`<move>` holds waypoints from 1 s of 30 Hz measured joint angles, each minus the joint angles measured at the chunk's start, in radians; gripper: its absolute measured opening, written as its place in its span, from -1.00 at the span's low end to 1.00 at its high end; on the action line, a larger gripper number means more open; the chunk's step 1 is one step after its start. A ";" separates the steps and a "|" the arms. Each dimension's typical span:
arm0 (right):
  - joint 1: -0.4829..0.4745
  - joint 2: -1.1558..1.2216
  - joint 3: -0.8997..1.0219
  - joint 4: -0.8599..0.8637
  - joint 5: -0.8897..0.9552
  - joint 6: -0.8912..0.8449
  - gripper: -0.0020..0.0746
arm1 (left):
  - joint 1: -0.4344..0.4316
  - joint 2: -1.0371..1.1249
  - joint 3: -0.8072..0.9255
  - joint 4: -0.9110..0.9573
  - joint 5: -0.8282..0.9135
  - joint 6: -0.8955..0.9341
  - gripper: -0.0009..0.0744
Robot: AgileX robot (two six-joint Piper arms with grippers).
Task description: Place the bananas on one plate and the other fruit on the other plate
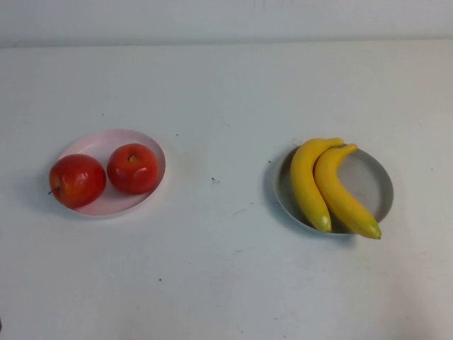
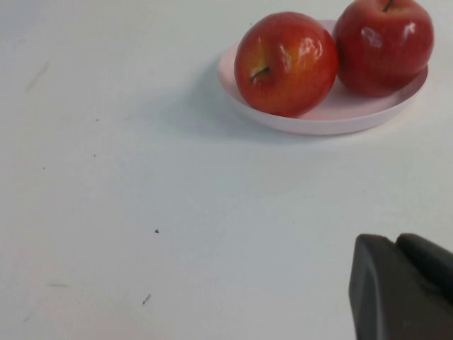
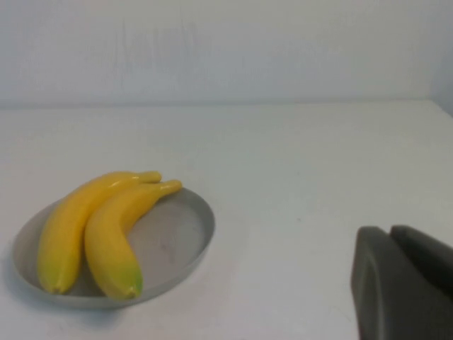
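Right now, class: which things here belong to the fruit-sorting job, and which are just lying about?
Part of the job:
- two bananas on the grey-blue plate
- two apples on the pink plate
- left gripper and right gripper, both held back from the plates

Just lying about:
- nothing but the white table

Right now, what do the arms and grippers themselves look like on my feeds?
Little shows. The high view has neither arm in it. By the left wrist view, the left gripper is a dark grey, matte block with rounded corners and a seam down it. The right gripper looks the same in its own wrist view: dark grey, smooth, rounded. No cables, markings or labels are visible on either.
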 joint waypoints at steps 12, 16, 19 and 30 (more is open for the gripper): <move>0.011 0.000 0.000 0.108 0.050 -0.101 -0.99 | 0.000 0.000 0.000 0.000 0.000 0.000 -0.97; 0.011 -0.002 0.000 0.252 0.153 -0.322 -0.99 | 0.000 0.000 0.000 0.000 0.000 0.000 -0.97; 0.011 -0.002 0.000 0.282 0.199 -0.366 -0.99 | 0.000 0.000 0.000 0.000 0.000 0.000 -0.97; 0.011 -0.006 0.000 0.294 0.210 -0.385 -0.99 | 0.000 0.000 0.000 0.000 0.000 0.000 -0.97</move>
